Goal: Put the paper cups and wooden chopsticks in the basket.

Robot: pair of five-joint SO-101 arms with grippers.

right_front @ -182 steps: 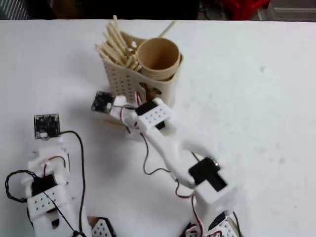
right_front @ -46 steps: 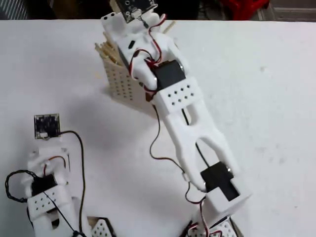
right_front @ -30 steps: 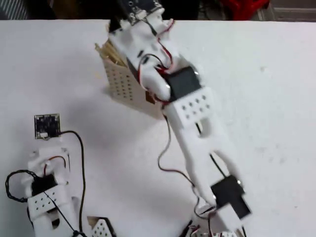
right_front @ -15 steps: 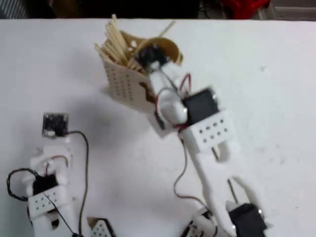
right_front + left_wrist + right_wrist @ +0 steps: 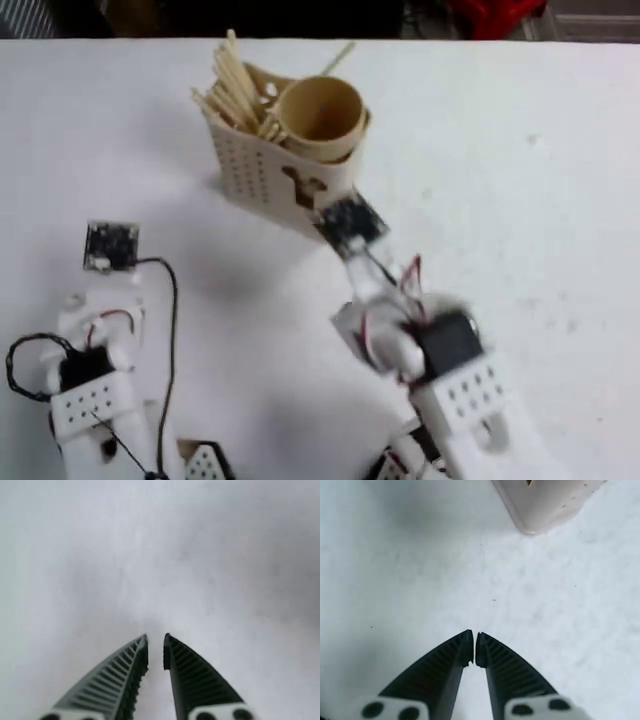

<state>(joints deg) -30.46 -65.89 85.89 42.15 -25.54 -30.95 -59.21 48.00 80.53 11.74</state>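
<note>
A cream plastic basket [image 5: 262,178], boxy and peppered with small round holes, stands on the table toward 11 o'clock from its middle. Inside it, on the 3 o'clock side, sit nested tan paper cups [image 5: 322,112], smooth and round-mouthed. A bristling bundle of pale wooden chopsticks [image 5: 234,86] leans out on the 9 o'clock side, thin and straight.

The white right arm [image 5: 440,350] is folded low at 5 o'clock, its wrist aimed up toward the basket, with a small dark circuit board [image 5: 348,222] just short of the basket's near wall. The right gripper [image 5: 474,650] has its ribbed black fingers pinched together on nothing, hovering over bare table with the basket's rounded corner [image 5: 545,505] ahead. The white left arm [image 5: 90,375] is tucked at 7 o'clock, well apart from the basket. The left gripper [image 5: 155,652] is drawn almost closed, a thin sliver between the tips, also empty.

The white table [image 5: 520,200] is matte and faintly grainy. Beyond its far edge the room is dark, with something red [image 5: 495,15] at 1 o'clock.
</note>
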